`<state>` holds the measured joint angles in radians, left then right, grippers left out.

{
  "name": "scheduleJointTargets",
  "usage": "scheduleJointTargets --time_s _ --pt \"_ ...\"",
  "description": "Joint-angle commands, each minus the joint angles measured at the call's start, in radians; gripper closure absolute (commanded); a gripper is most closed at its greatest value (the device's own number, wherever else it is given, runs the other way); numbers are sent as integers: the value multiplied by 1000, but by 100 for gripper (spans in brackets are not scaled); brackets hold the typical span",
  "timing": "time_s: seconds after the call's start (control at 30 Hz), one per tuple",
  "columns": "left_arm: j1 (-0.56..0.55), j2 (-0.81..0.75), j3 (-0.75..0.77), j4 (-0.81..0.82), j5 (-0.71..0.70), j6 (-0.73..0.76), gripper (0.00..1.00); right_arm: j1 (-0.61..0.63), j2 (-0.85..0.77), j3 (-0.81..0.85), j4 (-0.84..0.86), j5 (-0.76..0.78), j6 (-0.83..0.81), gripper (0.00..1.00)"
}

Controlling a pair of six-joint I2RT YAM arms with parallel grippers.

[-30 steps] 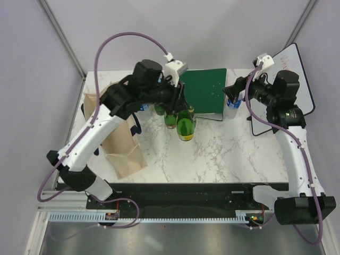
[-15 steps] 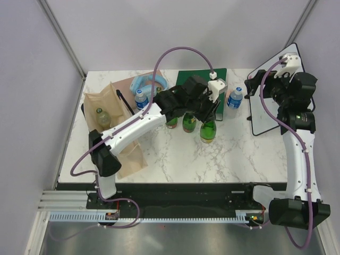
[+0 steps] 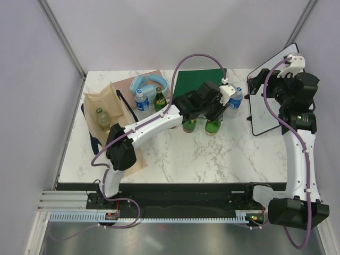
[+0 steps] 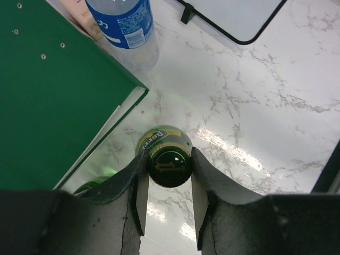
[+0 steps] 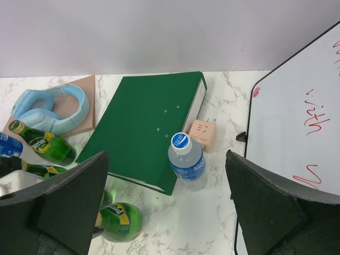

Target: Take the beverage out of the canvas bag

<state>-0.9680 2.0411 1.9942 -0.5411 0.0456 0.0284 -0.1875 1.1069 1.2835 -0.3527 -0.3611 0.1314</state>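
Note:
The beige canvas bag (image 3: pixel 94 102) stands open at the table's left, with a pale bottle (image 3: pixel 101 117) inside it. My left gripper (image 3: pixel 218 113) (image 4: pixel 169 169) is shut on the capped neck of a green glass beverage bottle (image 3: pixel 213 127) (image 4: pixel 170 159), upright near the table's middle, just in front of the green binder (image 3: pixel 201 84). Whether its base touches the marble I cannot tell. My right gripper (image 3: pixel 261 85) (image 5: pixel 166 178) hangs wide open above the right side, holding nothing, over a blue-capped water bottle (image 5: pixel 187 162) (image 3: pixel 235 98).
Three more green bottles (image 3: pixel 189 126) (image 3: pixel 159 99) and a second water bottle (image 3: pixel 141 99) stand left of the held one. Blue headphones (image 3: pixel 150 82) lie on a brown board. A whiteboard (image 3: pixel 268 101) lies at the right, with a small pink block (image 5: pixel 203 134) by the binder.
My left arm has carried the green bottle rightward, away from the bag, past the other green bottles. The right arm moved toward the whiteboard a second ago, then held.

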Motion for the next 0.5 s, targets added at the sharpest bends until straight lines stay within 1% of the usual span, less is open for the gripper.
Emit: scheduleJointTargets --time_s 0.0,0.13,0.3,0.37,0.4,0.43,0.47 --pt "-6 7 103 211 -80 79 98 -6 -21 0 23 2 20 2" --pt "-3 46 110 230 -112 105 98 -7 -21 -12 24 -2 22 2" --pt "-3 71 106 228 -122 93 97 -7 -25 -21 23 -7 22 2" --pt "-3 74 98 228 -122 87 92 -7 -30 -27 23 -6 20 2" --pt "-1 74 95 228 -124 84 88 -7 -28 -29 23 -10 20 2" --pt "-1 73 94 228 -127 77 78 -9 -28 -33 23 -10 22 2" --pt "-3 70 88 228 -130 76 73 -9 -28 -35 24 -12 22 2"
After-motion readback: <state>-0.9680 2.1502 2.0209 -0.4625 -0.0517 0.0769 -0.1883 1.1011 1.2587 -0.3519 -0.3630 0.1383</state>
